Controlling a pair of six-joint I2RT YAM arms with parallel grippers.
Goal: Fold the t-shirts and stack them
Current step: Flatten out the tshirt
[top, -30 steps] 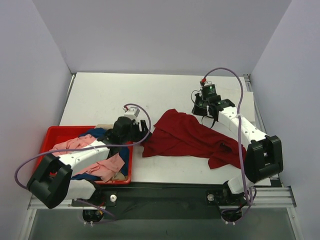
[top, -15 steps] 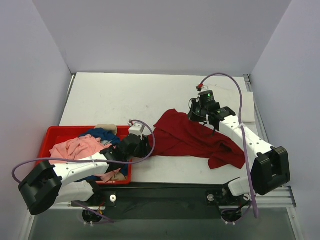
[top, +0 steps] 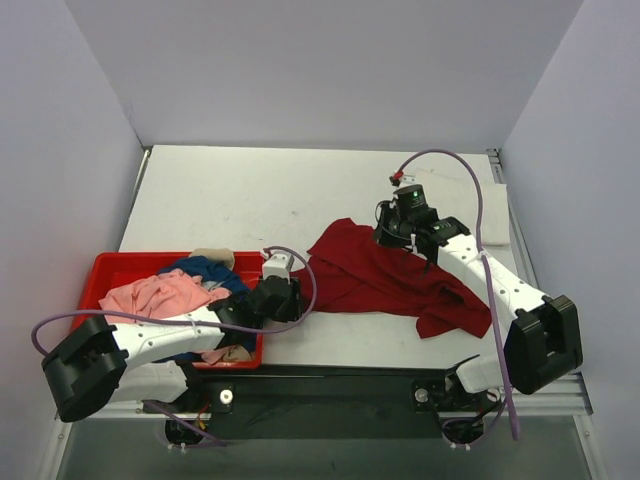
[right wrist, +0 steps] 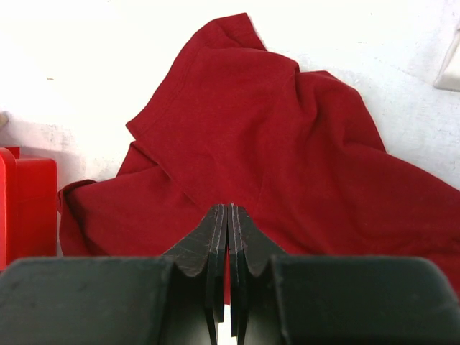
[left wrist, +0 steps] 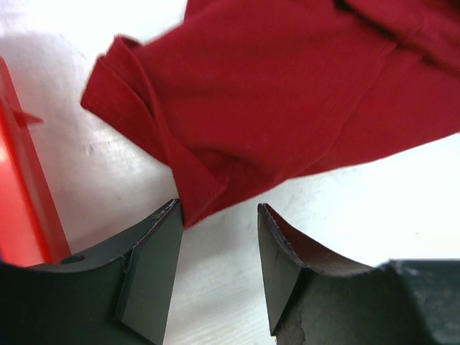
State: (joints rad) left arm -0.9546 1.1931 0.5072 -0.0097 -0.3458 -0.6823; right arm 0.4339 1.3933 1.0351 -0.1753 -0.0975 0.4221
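Left hand [left wrist: 217, 210] moves down and toward the front along the left end of the dark red cloth t-shirt [left wrist: 287, 93] on the table [top: 220, 200], half-open at its near corner, ready to grab; right hand [right wrist: 228, 212], clamped shut, sits over its far edge

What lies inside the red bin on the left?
A pink t-shirt, a blue one and a beige one in the red bin. The left arm covers the near part; anything underneath is hidden.

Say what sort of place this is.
Probably a robot lab cell: a white table boxed in by plain panels, two arms bolted to a metal rail, a red bin of t-shirts.
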